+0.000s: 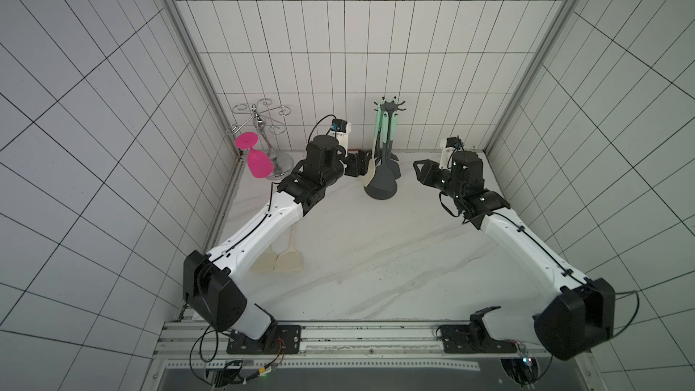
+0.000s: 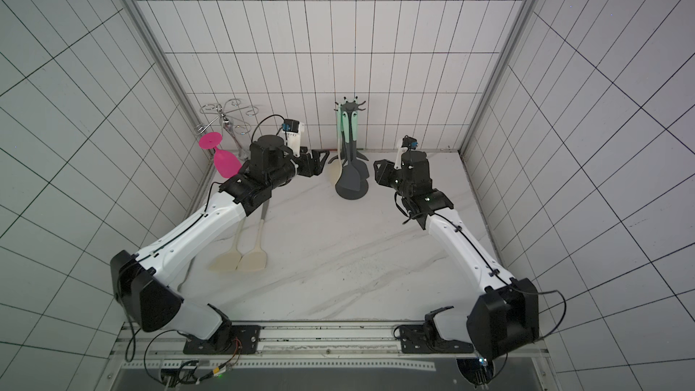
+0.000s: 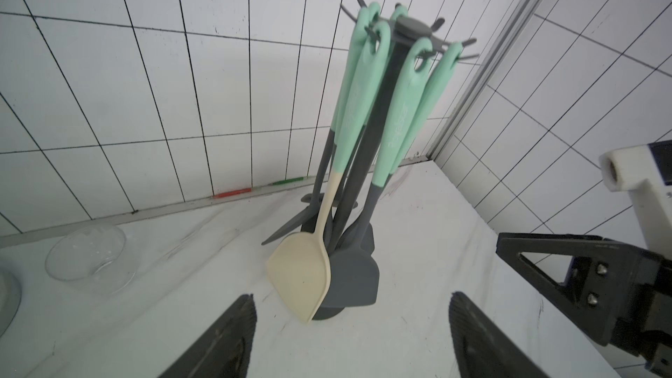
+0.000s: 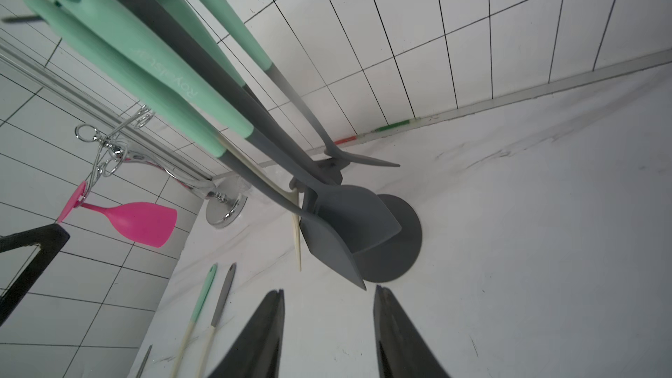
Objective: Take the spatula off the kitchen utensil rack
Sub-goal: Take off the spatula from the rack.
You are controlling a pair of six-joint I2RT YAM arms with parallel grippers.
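- Far left, a chrome glass holder (image 1: 259, 122) carries a pink glass (image 1: 258, 162) hung upside down. Neither belongs to this step; the left arm only has to stay off them.
- Near left on the table (image 1: 376, 257), two cream-bladed utensils (image 2: 242, 257) lie flat side by side, partly under the left arm.
- The left fingers (image 3: 232, 336) stand wide apart with nothing between them. They sit high, just left of the rack, and point at it.
- The spatula (image 3: 302, 278) — cream blade, mint handle — hangs on the left side of the kitchen utensil rack (image 1: 391, 109). Its handle runs up to the hooks at the crown and its blade hangs low by the round base, just in front of a dark grey blade (image 3: 354, 278).
- The step in hand looks like the approach. The grip should take the cream stem alone, above the blade, where it stands clear of the grey stems.
- The spatula should then go straight up until its loop clears the hook, and only after that come away to the left. A sideways pull first would likely tip the rack or swing its neighbours.
- On the right, the right fingers (image 4: 396, 336) are partly apart and empty, well above the table to the right of the rack and aimed at it — well placed to steady the rack if it rocks.
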